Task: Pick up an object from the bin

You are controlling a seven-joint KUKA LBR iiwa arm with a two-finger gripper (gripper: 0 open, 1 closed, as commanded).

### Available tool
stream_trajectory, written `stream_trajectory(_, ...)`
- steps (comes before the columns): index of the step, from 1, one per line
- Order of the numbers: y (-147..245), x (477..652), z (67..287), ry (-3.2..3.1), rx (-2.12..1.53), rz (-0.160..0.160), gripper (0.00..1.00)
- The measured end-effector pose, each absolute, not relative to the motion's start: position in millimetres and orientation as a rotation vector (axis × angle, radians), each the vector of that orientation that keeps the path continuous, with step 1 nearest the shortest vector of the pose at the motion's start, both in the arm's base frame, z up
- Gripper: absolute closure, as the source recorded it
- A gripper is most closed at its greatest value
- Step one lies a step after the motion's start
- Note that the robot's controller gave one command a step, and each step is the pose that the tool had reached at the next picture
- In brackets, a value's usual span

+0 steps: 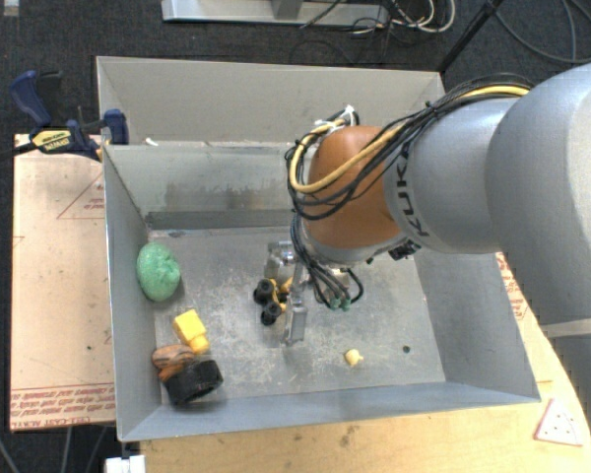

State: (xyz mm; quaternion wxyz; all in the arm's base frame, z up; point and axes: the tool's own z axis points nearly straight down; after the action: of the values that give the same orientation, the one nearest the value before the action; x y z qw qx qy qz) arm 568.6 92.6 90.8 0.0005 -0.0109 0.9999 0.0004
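My gripper (pixel 287 292) hangs low over the middle of the bin floor, under the arm's orange cover. Two metal fingers show, one (pixel 295 321) reaching toward the front and one (pixel 278 261) toward the back, standing apart, so it is open. A small black knobbly thing with a yellow spot (pixel 268 301) lies on the floor just left of the line between them, close to both; I cannot tell whether it touches them. A tiny cream-coloured bit (pixel 352 357) lies to the front right of the gripper.
At the left of the bin lie a green egg-shaped lump (pixel 159 271), a yellow block (pixel 190 330), a brown thing (pixel 171 358) and a black round thing (pixel 194 382) in the front-left corner. The arm covers the bin's right back part.
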Motion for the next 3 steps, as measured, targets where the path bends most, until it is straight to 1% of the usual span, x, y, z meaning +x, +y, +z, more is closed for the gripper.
stream_trajectory(1, 95.7, 590.6, 97.1, 3.136, 0.002, 0.004, 1.0)
stream_trajectory(2, 95.6, 590.6, 97.1, 3.136, 0.002, 0.004, 1.0)
stream_trajectory(3, 81.6, 582.7, 106.3, 3.141, -0.023, 0.002, 1.0)
